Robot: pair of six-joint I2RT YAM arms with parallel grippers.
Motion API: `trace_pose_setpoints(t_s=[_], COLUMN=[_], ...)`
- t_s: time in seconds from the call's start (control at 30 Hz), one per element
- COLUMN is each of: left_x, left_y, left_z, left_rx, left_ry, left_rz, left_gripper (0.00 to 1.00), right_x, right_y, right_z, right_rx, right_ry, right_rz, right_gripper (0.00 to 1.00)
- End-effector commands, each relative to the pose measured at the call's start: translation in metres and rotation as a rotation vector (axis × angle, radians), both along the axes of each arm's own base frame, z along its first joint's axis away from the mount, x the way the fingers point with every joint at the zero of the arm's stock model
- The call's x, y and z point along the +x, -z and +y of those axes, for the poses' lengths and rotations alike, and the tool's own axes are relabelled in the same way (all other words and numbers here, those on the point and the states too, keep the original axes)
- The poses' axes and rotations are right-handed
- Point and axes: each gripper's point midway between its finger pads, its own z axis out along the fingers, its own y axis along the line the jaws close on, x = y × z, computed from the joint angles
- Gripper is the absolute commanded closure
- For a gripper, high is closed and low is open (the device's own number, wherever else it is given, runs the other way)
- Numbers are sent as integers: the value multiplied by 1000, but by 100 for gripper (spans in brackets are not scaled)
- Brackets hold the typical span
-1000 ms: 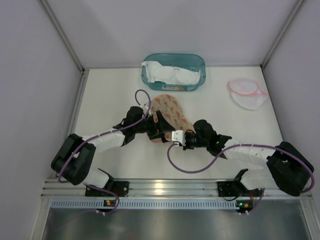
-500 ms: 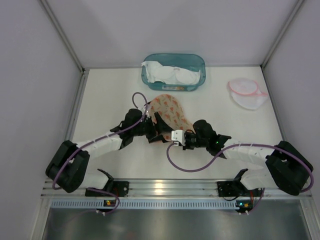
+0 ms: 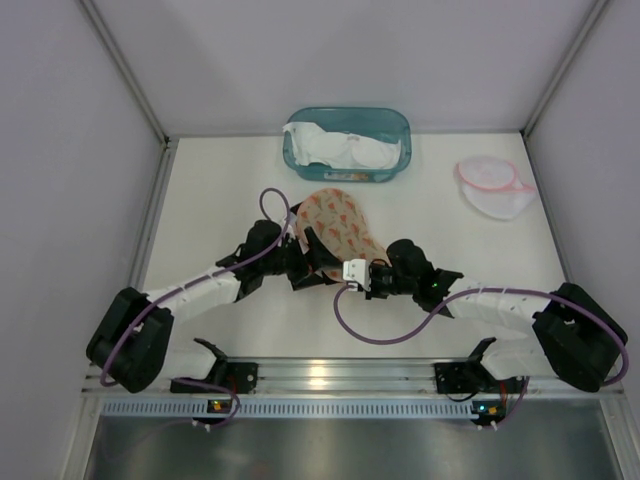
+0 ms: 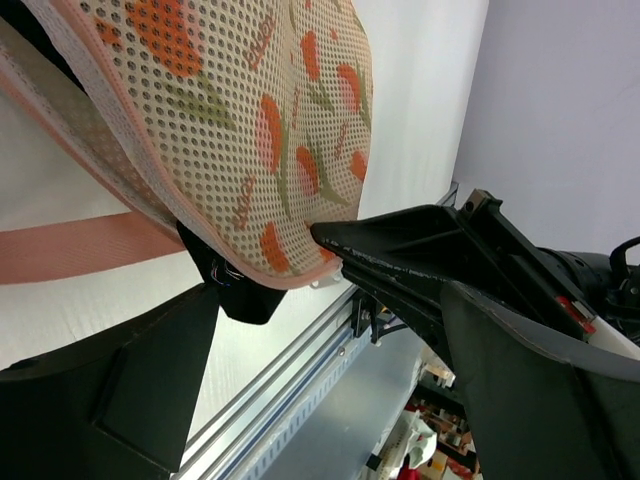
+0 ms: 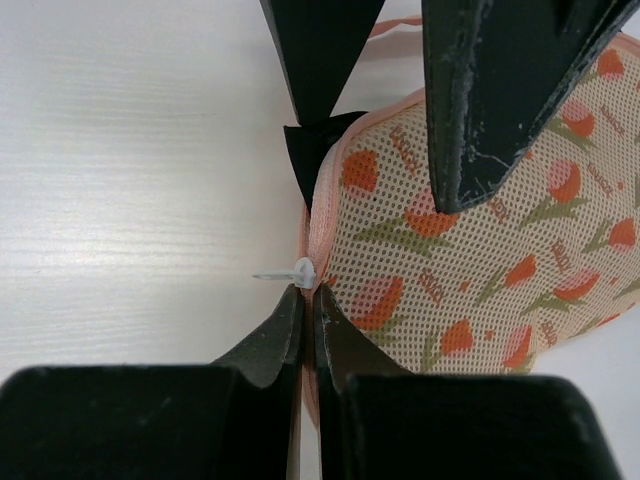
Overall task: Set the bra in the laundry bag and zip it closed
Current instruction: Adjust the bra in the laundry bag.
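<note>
Right gripper (image 5: 306, 300) clamps the laundry bag (image 5: 480, 260) edge; left gripper (image 3: 307, 262) straddles it, released.

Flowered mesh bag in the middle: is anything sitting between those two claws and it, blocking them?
Nothing visible does. The right gripper is shut on the laundry bag at its pink edge, beside the white zipper tab. The open left gripper straddles the same bag's edge.
</note>
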Motion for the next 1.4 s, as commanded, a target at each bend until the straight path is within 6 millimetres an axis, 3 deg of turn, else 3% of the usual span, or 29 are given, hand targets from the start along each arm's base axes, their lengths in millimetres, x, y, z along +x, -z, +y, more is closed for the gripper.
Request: trace_pose_setpoints(t_s=[0.0,0.23,0.7,0.83,1.1,1.2,1.37], left_x=[14,30,7,5,9,16,26], left_y=[-10,-20,-36,-36,0,-1,-21], left_z=[-7,-17,-14,-13,-12,-17,-37], left_rx=[-55,-103,-135,-125,-50,-69,-144], left_ry=[-24,-49,17,24,1,-12,-2], left_rz=[-37,-66,-71,-73,-17,-35,-90], left_gripper=[2,2,2,2,2,2,2], right_x=[0,-2,-5,-6,-5,-8,-11], right_y=[-29,-29,-24,-26,-30,-31,-28], right_z=[17,19,16,16,20,22,22], right_rx=[94,94,75,77,95,103,100], right_ry=[-42,-69,-80,-85,-83,-97,-117], right_rz=[-53,-59,-57,-64,-46,-46,-43], right_gripper=[100,100,100,100,100,100,100])
